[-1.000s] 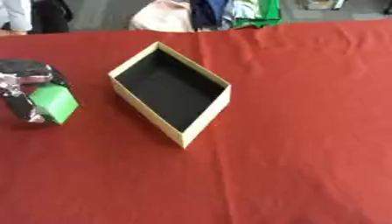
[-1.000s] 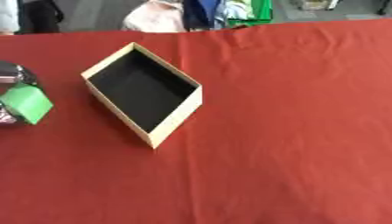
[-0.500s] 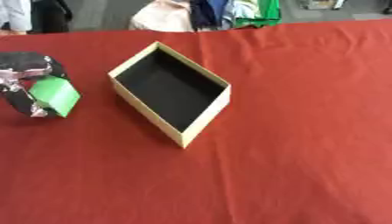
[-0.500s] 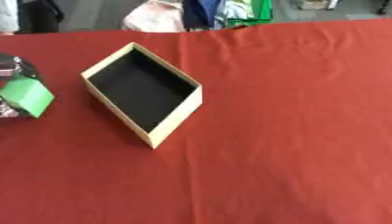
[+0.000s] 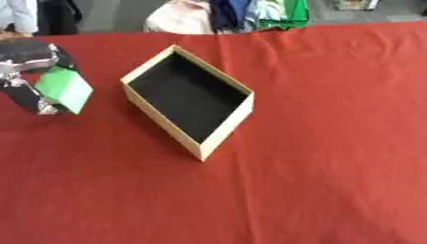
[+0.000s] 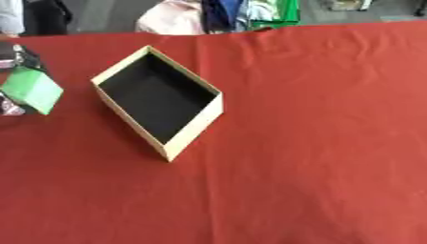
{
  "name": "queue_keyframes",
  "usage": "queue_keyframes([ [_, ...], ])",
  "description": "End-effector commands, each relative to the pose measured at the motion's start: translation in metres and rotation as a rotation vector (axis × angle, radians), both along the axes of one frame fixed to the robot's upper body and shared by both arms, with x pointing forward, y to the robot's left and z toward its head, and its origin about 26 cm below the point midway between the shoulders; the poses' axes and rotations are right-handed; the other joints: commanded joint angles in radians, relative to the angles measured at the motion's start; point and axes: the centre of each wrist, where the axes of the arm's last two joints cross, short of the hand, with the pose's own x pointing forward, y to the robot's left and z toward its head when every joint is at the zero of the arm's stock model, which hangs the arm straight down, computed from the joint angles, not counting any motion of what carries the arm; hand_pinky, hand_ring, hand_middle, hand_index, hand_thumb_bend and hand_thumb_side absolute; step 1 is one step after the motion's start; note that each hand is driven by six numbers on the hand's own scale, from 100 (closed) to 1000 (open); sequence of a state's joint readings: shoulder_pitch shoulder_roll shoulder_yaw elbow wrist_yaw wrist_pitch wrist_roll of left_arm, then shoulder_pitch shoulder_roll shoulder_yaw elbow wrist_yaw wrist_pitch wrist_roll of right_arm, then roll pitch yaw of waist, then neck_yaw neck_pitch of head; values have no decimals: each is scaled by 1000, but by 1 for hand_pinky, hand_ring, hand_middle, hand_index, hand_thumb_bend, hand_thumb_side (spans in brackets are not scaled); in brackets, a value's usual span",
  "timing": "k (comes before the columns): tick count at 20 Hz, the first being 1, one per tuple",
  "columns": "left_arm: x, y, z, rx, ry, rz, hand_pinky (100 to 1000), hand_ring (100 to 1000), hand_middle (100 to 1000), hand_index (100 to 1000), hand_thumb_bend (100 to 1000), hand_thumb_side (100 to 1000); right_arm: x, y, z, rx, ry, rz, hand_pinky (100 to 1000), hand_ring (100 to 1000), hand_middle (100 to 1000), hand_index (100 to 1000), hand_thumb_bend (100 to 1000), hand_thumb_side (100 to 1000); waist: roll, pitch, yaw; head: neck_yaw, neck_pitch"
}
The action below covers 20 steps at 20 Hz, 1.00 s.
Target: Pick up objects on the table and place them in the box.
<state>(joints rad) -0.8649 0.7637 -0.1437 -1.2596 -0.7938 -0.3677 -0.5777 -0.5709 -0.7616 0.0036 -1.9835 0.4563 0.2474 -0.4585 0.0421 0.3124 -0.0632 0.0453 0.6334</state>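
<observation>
Red cloth covers the table (image 5: 317,143) across almost the whole frame, with faint creases near its far edge. Left of centre sits the box (image 5: 188,98), a tan cardboard tray with a black inside, turned so that one corner points toward the lower middle of the frame. Nothing shows on its dark floor.

At the left edge, about level with the box's upper half, the robot's left hand (image 5: 25,78) comes in, black with silver parts. Its fingers are curled round a green block (image 5: 63,89), which it holds tilted, one darker green face turned upward and a pale one facing the box. The block is just beside the box's left corner but apart from it, with a strip of red cloth between them. The block is clear of the cloth.

The right hand shows in neither view.
</observation>
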Motion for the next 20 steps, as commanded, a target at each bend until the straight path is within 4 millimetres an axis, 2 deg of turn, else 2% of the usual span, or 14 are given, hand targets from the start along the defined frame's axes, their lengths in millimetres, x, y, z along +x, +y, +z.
queue_keyframes([
  [1, -6, -22, 30, -7, -102, -64, 664, 648, 538, 663, 239, 100, -6, -1, 9, -15, -35, -7, 809, 785, 805, 809, 100, 197, -8, -28, 3, -14, 14],
  [5, -4, -60, 44, -25, -159, -157, 662, 647, 540, 664, 234, 100, -5, 1, 10, -17, -34, 7, 809, 785, 805, 809, 100, 197, -7, -35, 6, -20, 18],
  [9, 1, -90, 48, -51, -190, -209, 655, 643, 540, 666, 223, 100, -5, 3, 10, -17, -35, 16, 809, 785, 804, 808, 100, 196, -6, -39, 2, -24, 17],
  [16, 12, -135, 40, -95, -216, -285, 654, 643, 557, 685, 214, 100, -5, 4, 11, -15, -36, 26, 809, 785, 804, 808, 100, 195, -4, -39, -6, -40, 16],
  [20, 22, -145, 25, -110, -199, -274, 656, 648, 566, 693, 222, 100, -4, 5, 11, -14, -38, 32, 809, 786, 804, 808, 100, 195, -2, -37, -11, -39, 12],
])
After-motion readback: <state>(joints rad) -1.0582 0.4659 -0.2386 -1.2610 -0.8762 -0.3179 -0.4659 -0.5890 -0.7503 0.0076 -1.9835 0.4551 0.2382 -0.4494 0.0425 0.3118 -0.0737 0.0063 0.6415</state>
